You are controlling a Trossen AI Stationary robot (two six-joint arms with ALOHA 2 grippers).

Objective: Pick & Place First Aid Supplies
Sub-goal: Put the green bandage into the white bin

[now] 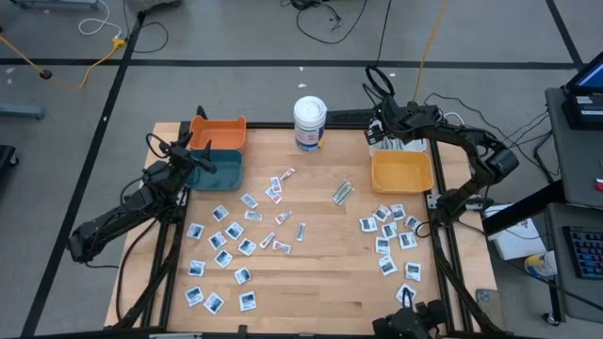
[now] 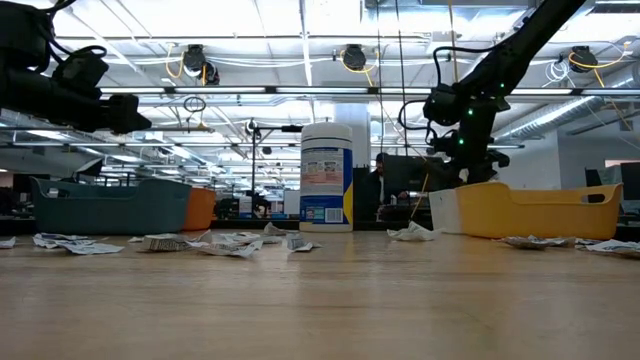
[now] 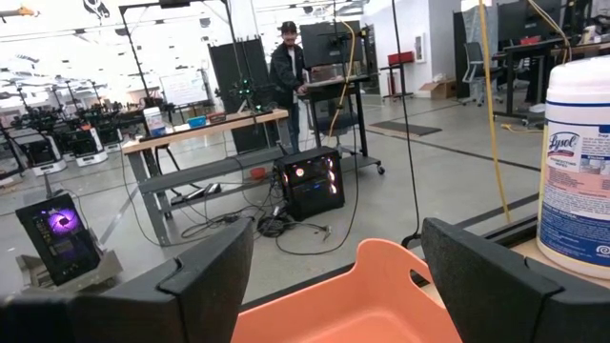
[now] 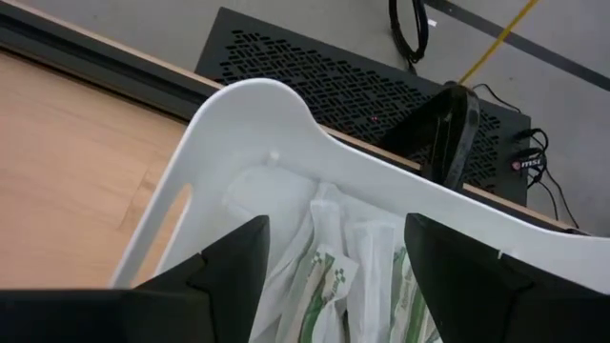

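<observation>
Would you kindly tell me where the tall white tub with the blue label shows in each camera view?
High view: white tub at the table's far edge, centre.
Low view: centre, standing upright.
Left wrist view: at the right edge.
Right wrist view: not in it.
Shared landmark: orange bin beside it.

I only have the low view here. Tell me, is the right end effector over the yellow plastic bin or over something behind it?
Observer: Behind it. The right end effector hangs over the white plastic bin, which sits just past the yellow plastic bin.
Operator: Is anything in that white bin?
Observer: Yes, narrow wrapped strips with green print lie inside it.
Operator: Is the end effector holding one?
Observer: No, its jaws stand open with nothing between them.
Operator: And the left arm?
Observer: The left end effector hovers open and empty over the orange plastic bin.
</observation>
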